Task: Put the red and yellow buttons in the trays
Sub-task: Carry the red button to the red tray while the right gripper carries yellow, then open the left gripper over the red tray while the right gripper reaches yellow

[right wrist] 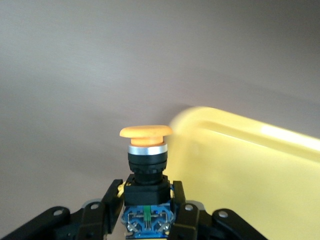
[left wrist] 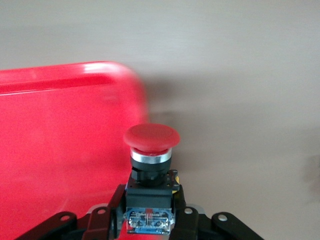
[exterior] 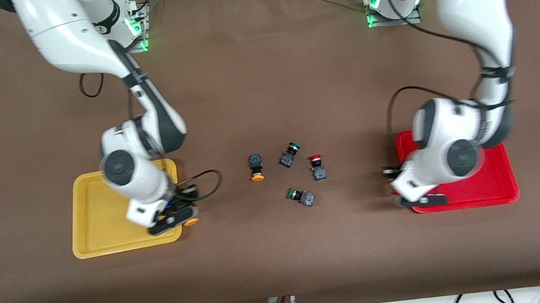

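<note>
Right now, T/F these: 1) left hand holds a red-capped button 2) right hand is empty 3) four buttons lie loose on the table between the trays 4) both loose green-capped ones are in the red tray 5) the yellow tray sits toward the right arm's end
1) The left hand holds a red-capped button. True; it is at the edge of the red tray.
2) The right hand is empty. False; it is shut on an orange-yellow-capped button.
3) Four buttons lie loose between the trays. True.
4) Both green-capped buttons are in the red tray. False; they lie on the table.
5) The yellow tray sits toward the right arm's end. True.
</note>
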